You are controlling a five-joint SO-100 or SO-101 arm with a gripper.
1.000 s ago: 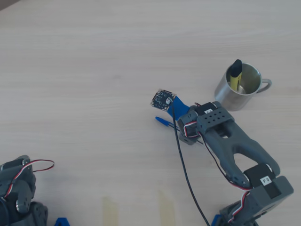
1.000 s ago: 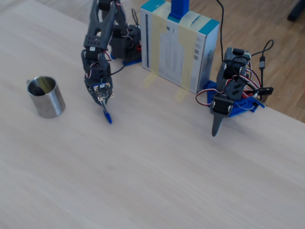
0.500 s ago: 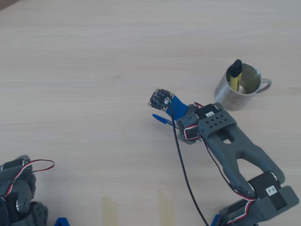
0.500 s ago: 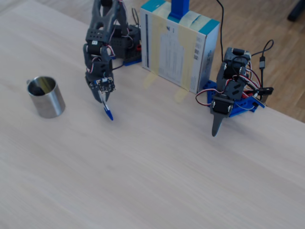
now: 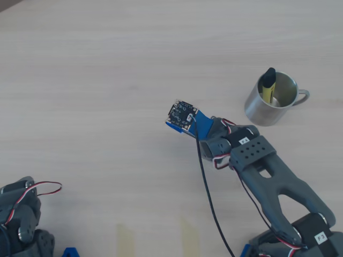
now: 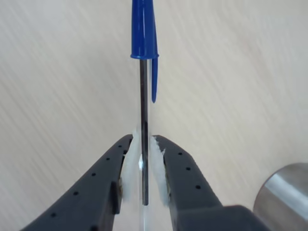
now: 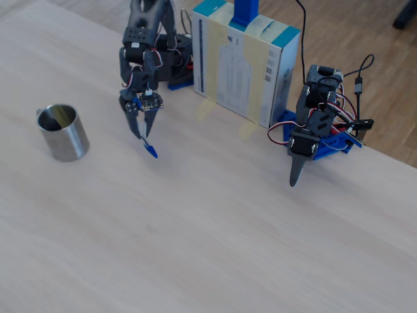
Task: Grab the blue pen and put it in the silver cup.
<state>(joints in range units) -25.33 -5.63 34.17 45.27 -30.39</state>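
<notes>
Pale wood-grain tabletop (image 7: 215, 241) fills all three views, with a strip of darker plank floor along the top right of the fixed view. The gripper (image 6: 143, 159) is clamped on the blue pen (image 6: 144, 72): in the wrist view its two dark fingers (image 6: 103, 178), lined with white padding, press the clear barrel from both sides, partway along its length. The pen's long axis runs straight out from between the fingertips, blue cap forward. In the fixed view the pen (image 7: 149, 147) hangs from the gripper (image 7: 141, 134) steeply tilted, cap down and slanting toward the lower right, its tip close above the table; I cannot tell whether it touches. From overhead, only a bit of blue shows at the gripper's (image 5: 177, 124) front, under a small circuit board.

The silver cup (image 5: 271, 99) stands upright well apart from the pen, up and to the right of the gripper in the overhead view, handle to the right, with a yellow marker (image 5: 268, 83) leaning inside it. In the fixed view the cup (image 7: 62, 132) stands to the gripper's left. A blue-and-white box (image 7: 244, 62) stands upright behind the arm, and a second arm (image 7: 313, 127) rests folded to its right.
</notes>
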